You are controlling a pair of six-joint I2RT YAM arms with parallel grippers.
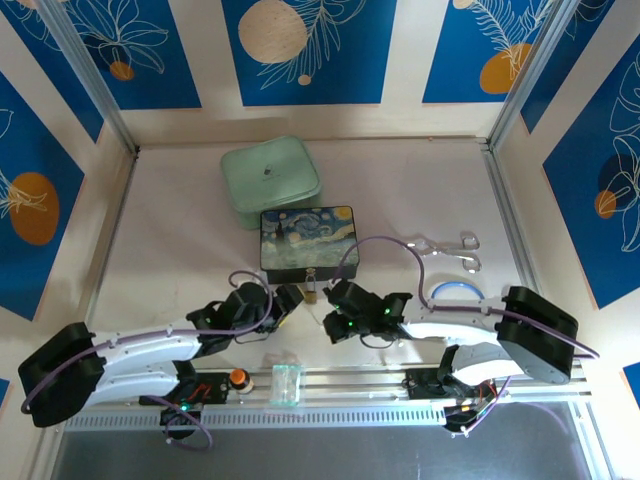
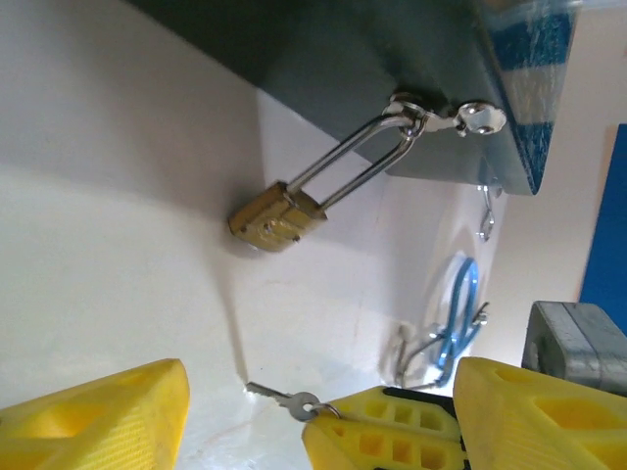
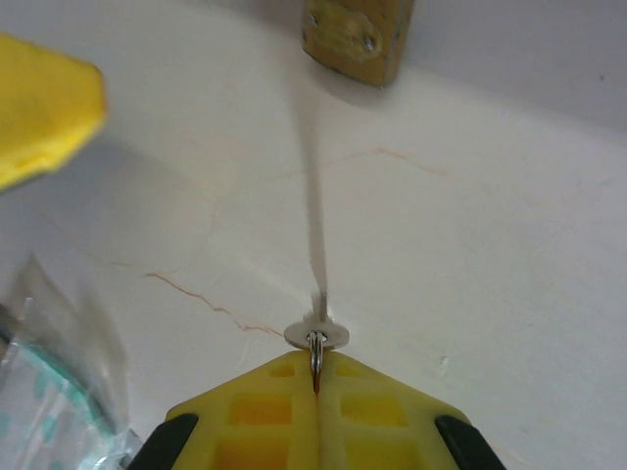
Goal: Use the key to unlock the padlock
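The brass padlock (image 2: pixel 277 220) lies on the white table with its shackle (image 2: pixel 348 166) hooked through the latch (image 2: pixel 431 116) of the painted box (image 1: pixel 307 238). My right gripper (image 3: pixel 315 377) is shut on the small ring of the key (image 3: pixel 316 328). The key's blade points at the padlock (image 3: pixel 355 34), a short way off it. My left gripper (image 2: pixel 321 372) is open just left of the padlock (image 1: pixel 312 295), its yellow fingers (image 2: pixel 98 416) either side of the key (image 2: pixel 284 399) and the right gripper's tips (image 2: pixel 392 431). It holds nothing.
A mint-green case (image 1: pixel 270 180) lies behind the box. Silver forceps (image 1: pixel 450 245) and a blue ring (image 1: pixel 455 290) lie to the right. A clear plastic tub (image 1: pixel 287 383) and a small bottle with an orange cap (image 1: pixel 238 378) sit on the near rail.
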